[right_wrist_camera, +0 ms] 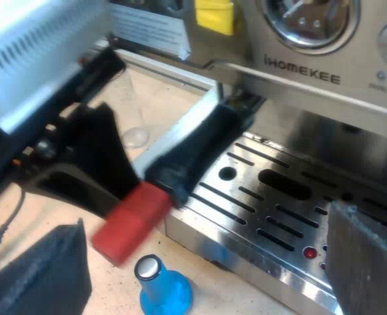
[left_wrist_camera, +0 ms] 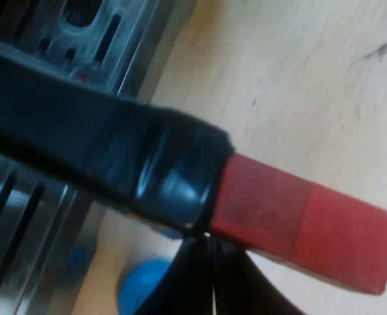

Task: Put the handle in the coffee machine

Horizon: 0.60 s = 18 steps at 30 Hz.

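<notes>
Handle (right_wrist_camera: 196,147): dark, found with its far end up under the front of the espresso machine (right_wrist_camera: 305,73), below the brand lettering. Whether it is locked in cannot be told.
Handle's line: it is seen running out from the machine's front, slanting across the corner of the drip tray (right_wrist_camera: 272,220).
Red end (left_wrist_camera: 311,233): carried beyond the tray's edge, over the surface (left_wrist_camera: 298,85), clear of the machine.
Left tool (left_wrist_camera: 210,257): placed at the handle where the dark part meets the red end. Its fingers are seen pressed together, with only a thin slit between them, and nothing is pinched. They pass behind the handle, so contact cannot be confirmed.
Right tool (right_wrist_camera: 206,218): held near the front of the drip tray, with its fingers spread wide and nothing gripped. It is kept apart from the handle.
Tamper (right_wrist_camera: 163,289): blue with a pale top, standing upright on the surface, near the tray's edge and close beneath the red end, not touching it.
Drip tray: slotted metal, with nothing standing on it.
Machine front: a round gauge (right_wrist_camera: 308,20) and a yellow tag (right_wrist_camera: 214,14) are noted above the lettering.
</notes>
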Tool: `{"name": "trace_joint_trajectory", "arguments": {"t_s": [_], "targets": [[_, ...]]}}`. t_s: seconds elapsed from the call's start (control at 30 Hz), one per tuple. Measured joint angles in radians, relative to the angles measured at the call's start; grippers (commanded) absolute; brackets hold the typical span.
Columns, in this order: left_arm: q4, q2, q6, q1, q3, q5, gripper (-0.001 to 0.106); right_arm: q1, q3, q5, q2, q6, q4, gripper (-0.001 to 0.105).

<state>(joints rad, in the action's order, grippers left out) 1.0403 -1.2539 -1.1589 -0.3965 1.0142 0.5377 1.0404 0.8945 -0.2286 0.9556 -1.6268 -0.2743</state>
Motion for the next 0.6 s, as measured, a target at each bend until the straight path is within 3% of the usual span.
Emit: {"name": "trace_joint_trajectory", "arguments": {"t_s": [0.17,0.47,0.6], "targets": [[-0.025,0.000,-0.053,-0.028,-0.005,-0.037,0.001,0.000,0.000,0.001,0.000,0.000,-0.003,0.076],[-0.031,0.000,-0.059,-0.013,-0.012,-0.034,0.001,0.000,0.000,0.001,0.000,0.000,-0.005,0.076],[-0.030,0.040,-0.059,0.076,-0.012,0.021,0.001,0.000,0.000,0.001,0.000,0.000,-0.005,0.076]]}}
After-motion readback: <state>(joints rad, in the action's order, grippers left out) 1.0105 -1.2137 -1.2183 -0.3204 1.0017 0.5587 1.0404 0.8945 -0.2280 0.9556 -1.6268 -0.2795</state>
